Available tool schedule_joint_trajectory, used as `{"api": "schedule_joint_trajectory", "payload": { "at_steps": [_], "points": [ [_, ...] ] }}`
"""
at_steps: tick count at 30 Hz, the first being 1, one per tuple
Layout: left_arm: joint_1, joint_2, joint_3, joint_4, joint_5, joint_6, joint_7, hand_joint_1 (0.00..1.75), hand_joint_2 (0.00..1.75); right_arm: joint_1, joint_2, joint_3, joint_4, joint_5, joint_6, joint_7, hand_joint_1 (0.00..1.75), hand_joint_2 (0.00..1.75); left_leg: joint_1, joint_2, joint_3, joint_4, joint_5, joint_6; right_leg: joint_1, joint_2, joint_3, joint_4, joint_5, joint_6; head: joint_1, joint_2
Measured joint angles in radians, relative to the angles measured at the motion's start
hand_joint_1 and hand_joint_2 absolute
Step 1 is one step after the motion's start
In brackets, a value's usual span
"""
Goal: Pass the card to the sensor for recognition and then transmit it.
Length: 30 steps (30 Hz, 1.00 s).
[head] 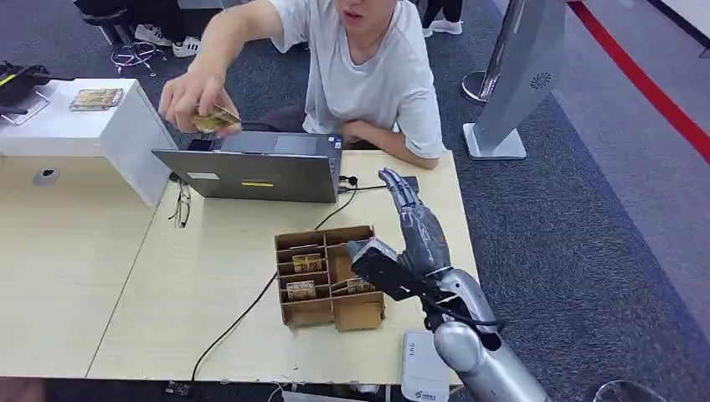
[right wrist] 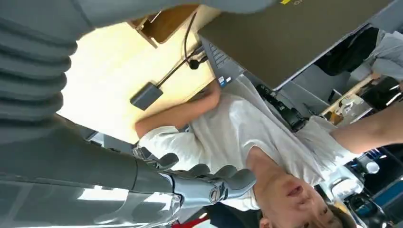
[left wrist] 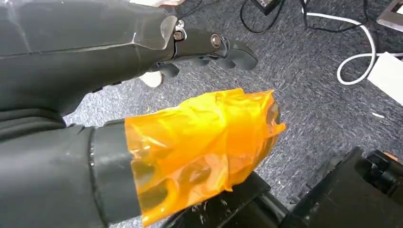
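Note:
A person [head: 368, 67] behind the table holds a gold card [head: 213, 120] above the far left corner of a grey laptop [head: 255, 172]. More gold cards [head: 306, 262] stand in the slots of a brown cardboard box [head: 356, 314] at mid table. My right hand [head: 414, 226] is raised over the table just right of the box, fingers [right wrist: 209, 183] stretched out toward the person, nothing in it. A small black box [head: 408, 182] on a cable lies beyond its fingertips. My left hand [left wrist: 199, 95] hangs over grey carpet, its thumb [left wrist: 204, 147] wrapped in orange film, holding nothing.
A black cable [head: 243, 314] runs across the wooden table [head: 100, 276] from its front edge to the laptop. Glasses [head: 182, 205] lie left of the laptop. A white device [head: 423, 368] sits at the front edge near my right arm. A white raised counter [head: 75, 126] stands far left.

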State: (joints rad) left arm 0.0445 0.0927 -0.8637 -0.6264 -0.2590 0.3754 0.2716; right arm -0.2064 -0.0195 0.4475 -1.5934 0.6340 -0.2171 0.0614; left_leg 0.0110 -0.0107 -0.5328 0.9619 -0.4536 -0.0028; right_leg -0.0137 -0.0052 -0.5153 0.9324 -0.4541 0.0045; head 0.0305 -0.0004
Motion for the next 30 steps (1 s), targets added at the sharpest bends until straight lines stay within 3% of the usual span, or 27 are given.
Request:
{"api": "schedule_joint_trajectory", "payload": {
  "at_steps": [13,14,23,30],
  "points": [
    [-0.006,-0.004,0.001,0.011,-0.033,-0.006,-0.01,0.0,0.0,0.048,0.0,-0.01,-0.043,0.026,-0.001,-0.015,0.0,0.0,0.0,0.0,0.0,0.0,0.0,0.0,0.0,0.0,0.0,0.0,0.0,0.0,0.0,0.0],
    [-0.005,-0.004,0.002,0.011,-0.044,-0.006,-0.01,0.0,0.0,0.056,0.003,-0.013,-0.049,0.032,-0.001,-0.022,0.0,1.75,0.0,0.0,0.0,0.0,0.0,0.0,0.0,0.0,0.0,0.0,0.0,0.0,0.0,0.0],
    [0.02,-0.01,0.065,0.011,-0.158,-0.045,0.009,0.0,0.0,0.119,0.017,-0.019,-0.085,0.036,-0.01,-0.08,0.0,1.75,0.0,0.0,0.0,0.0,0.0,0.0,0.0,0.0,0.0,0.0,0.0,0.0,0.0,0.0],
    [0.041,-0.018,0.124,0.002,-0.22,-0.071,0.014,0.0,0.0,0.136,0.025,-0.019,-0.087,0.07,-0.013,-0.079,0.0,1.75,0.0,0.0,-0.001,0.0,0.0,0.0,0.0,0.0,0.0,0.0,0.0,0.0,0.0,0.0]
  ]
}}
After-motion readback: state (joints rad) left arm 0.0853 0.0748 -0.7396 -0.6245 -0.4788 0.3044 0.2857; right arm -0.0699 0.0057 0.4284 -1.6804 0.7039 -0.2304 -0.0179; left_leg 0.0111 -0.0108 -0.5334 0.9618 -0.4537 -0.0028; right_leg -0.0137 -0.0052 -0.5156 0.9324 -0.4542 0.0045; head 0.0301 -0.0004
